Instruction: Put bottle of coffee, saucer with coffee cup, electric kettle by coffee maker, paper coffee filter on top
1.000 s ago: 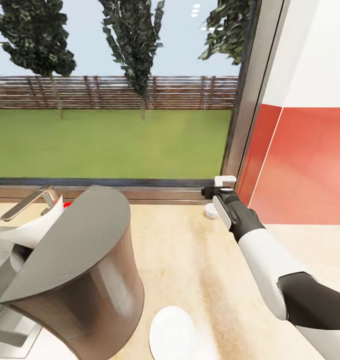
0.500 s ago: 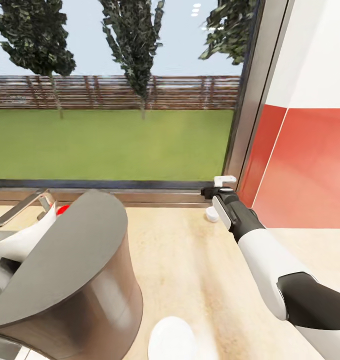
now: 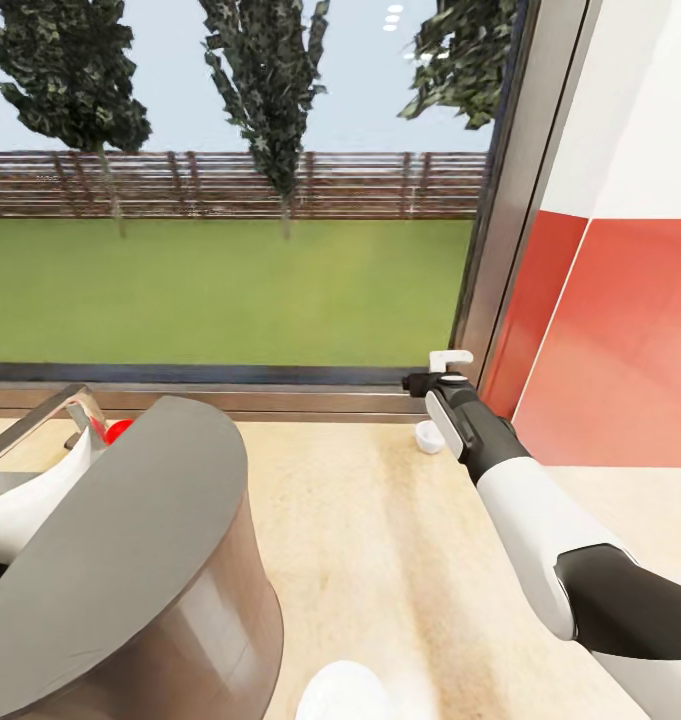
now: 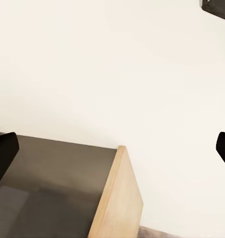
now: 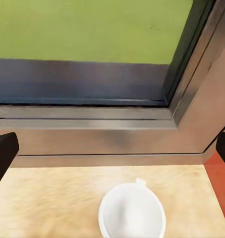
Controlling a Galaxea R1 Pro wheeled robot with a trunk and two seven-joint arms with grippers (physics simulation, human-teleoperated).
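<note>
Both fingers (image 5: pixel 2 151) of the right gripper (image 5: pixel 112 148) are spread wide and hold nothing. They hang just above the coffee cup (image 5: pixel 132 210), which sits on the kitchen countertop (image 3: pixel 380 540) by the window. The left gripper (image 4: pixel 112 148) is spread wide too, with nothing in it. The coffee maker (image 3: pixel 120 570) and the saucer (image 3: pixel 345 692) are nearer the robot.

Head cam looked forward and down over the kitchen countertop (image 3: pixel 380 520) toward the window (image 3: pixel 230 200), right wrist cam sat close above the coffee cup (image 5: pixel 132 212) at the counter's back corner, which the head cam also saw (image 3: pixel 428 436), and left wrist cam faced a pale wall (image 4: pixel 102 69).
</note>
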